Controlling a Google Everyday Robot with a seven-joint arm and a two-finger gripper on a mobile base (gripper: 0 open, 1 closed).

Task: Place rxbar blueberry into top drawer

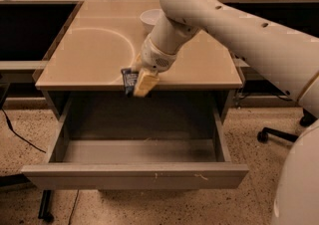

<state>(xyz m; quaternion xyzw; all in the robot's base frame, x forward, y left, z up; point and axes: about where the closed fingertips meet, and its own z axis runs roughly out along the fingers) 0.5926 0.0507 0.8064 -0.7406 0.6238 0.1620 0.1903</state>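
The rxbar blueberry point(129, 79), a small dark navy wrapper with white print, is by my gripper point(135, 84) at the front edge of the tabletop, above the back of the drawer. The gripper's yellowish fingers point(145, 82) are closing on the bar. The top drawer point(134, 175) is pulled wide open below, grey-beige with a flat front panel, and its inside looks bare. My white arm reaches in from the upper right.
A white bowl point(150, 18) stands on the beige tabletop point(94, 50) behind the arm. Desks with clutter run along the back. An office chair base point(279, 134) stands on the speckled floor at right. A black cable lies at left.
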